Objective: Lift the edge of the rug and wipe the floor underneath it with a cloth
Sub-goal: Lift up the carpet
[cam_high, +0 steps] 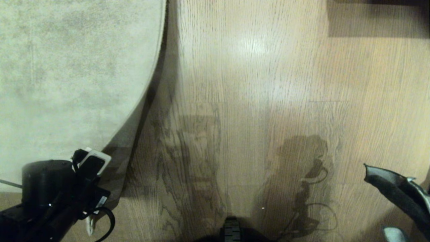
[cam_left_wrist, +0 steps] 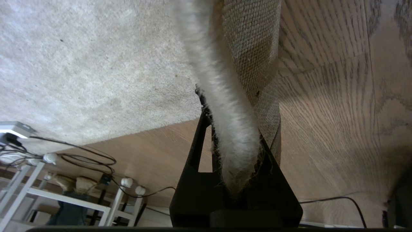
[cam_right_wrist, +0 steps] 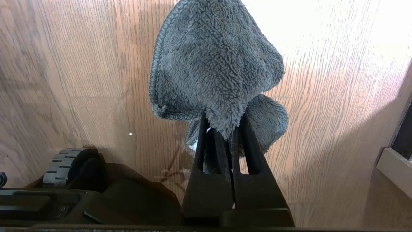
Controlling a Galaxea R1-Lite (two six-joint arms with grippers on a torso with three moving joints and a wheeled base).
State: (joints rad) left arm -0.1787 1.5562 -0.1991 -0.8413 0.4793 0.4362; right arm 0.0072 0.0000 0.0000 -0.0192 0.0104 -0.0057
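The pale mottled rug point(cam_high: 67, 74) covers the left of the wood-plank floor point(cam_high: 255, 101). The rug edge point(cam_high: 153, 84) curves up off the floor, casting a shadow beside it. My left gripper point(cam_left_wrist: 231, 122) is shut on that edge at the near left, and the fluffy pile point(cam_left_wrist: 225, 96) and the tan woven backing point(cam_left_wrist: 254, 42) run out from between its fingers. My left arm point(cam_high: 50, 191) is at the lower left of the head view. My right gripper point(cam_right_wrist: 223, 119) is shut on the dark grey cloth point(cam_right_wrist: 212, 58), which hangs above bare floor point(cam_right_wrist: 322, 112).
Black cables point(cam_left_wrist: 80, 154) and white furniture legs point(cam_left_wrist: 29, 190) lie beyond the rug's end. A dark piece of furniture point(cam_high: 376, 16) stands at the far right. My base wheel point(cam_high: 231, 230) sits at the near centre, and a low ledge point(cam_right_wrist: 394, 170) is beside the right gripper.
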